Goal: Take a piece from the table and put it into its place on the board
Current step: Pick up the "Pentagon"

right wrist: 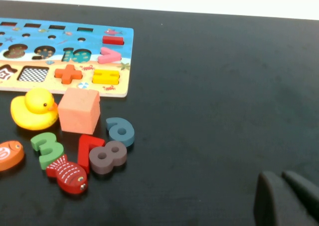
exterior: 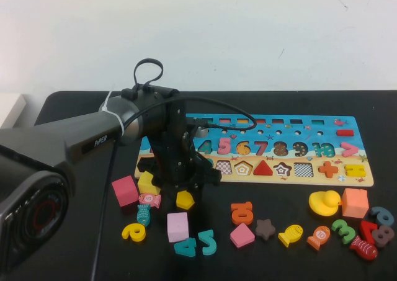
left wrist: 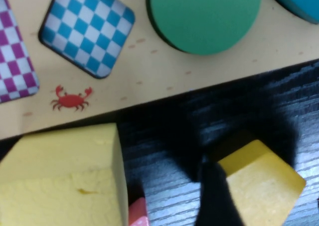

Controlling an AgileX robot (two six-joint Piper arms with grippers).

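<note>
Just below the board's [exterior: 366, 180] sandy strip, the left tool [exterior: 186, 191] is down over the yellow piece [exterior: 185, 200] on the bench [exterior: 279, 262], jaws apart w/ one finger touching its edge, no clamp seen yet. Best squeeze on flat sides, lift level, clear the yellow cube [left wrist: 65, 178] beside it. Right tool [right wrist: 286, 198] parked off to the right, fingers together.

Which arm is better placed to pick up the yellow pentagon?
Left. The left gripper hangs right over the yellow pentagon beside the board; the right gripper sits far off over bare table.
</note>
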